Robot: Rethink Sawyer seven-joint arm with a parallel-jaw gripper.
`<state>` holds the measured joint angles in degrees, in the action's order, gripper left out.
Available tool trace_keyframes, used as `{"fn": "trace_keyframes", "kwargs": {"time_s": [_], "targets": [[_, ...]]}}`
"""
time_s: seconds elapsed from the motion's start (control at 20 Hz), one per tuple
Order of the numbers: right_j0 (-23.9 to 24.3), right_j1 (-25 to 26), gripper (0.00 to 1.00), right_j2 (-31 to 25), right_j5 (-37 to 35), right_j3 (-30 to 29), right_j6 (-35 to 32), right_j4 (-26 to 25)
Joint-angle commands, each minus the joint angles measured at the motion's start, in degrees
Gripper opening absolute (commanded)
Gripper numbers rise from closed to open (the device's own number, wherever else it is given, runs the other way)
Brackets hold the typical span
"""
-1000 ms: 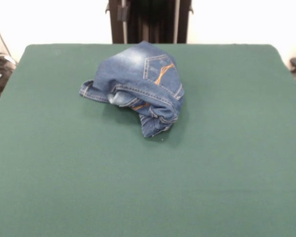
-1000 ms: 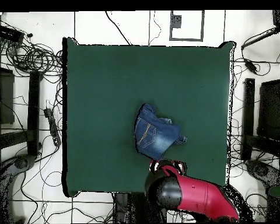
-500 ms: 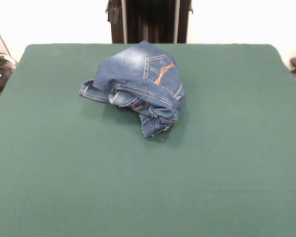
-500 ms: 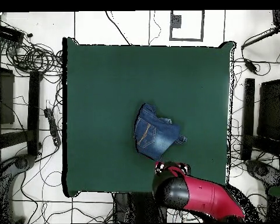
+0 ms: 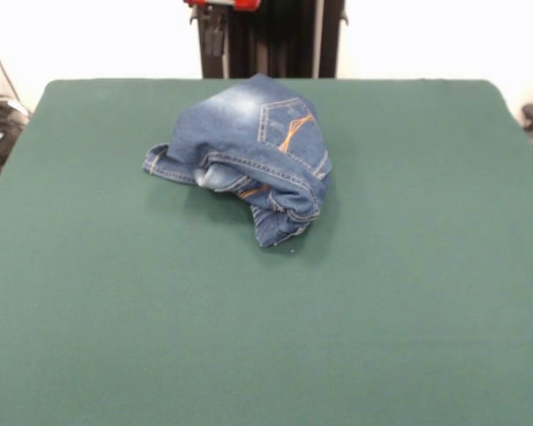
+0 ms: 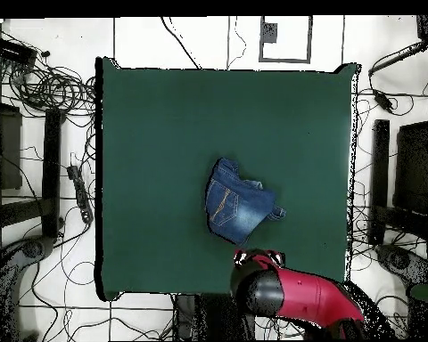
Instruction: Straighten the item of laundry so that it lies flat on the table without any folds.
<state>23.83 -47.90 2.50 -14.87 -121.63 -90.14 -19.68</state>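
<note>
The item of laundry (image 5: 249, 151) is a small pair of blue jeans with orange stitching, crumpled into a folded heap on the far middle of the green table (image 5: 266, 337). From overhead the jeans (image 6: 240, 209) lie right of the centre of the table (image 6: 164, 134), towards its bottom edge. My gripper (image 5: 215, 31) shows only at the top edge of the front view, behind the jeans and apart from them. Overhead, the red and black arm (image 6: 289, 294) hangs over the table's bottom edge, with the gripper (image 6: 258, 259) just below the jeans. Nothing is held.
Tangled cables (image 6: 48, 85) and dark equipment (image 6: 12, 151) lie on the floor to the left of the table in the overhead view. More black stands (image 6: 382, 178) flank its right side. A pale marked square (image 6: 284, 37) lies beyond the top edge.
The arm has shifted slightly sideways along the table's edge, and a red part of it now shows at the top of the front view. The jeans have not moved.
</note>
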Motion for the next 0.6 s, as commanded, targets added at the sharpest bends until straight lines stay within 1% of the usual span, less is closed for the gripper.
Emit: {"fn": "trace_keyframes", "kwargs": {"time_s": [0.05,0.3,0.6], "targets": [[-1.4,3.3,0.0,-7.2,6.1,2.5,-5.5,-1.6],[-1.9,5.6,0.0,-6.7,10.4,3.6,-6.6,-1.6],[-2.2,7.7,0.0,-6.0,12.4,4.6,-6.5,-1.5]]}}
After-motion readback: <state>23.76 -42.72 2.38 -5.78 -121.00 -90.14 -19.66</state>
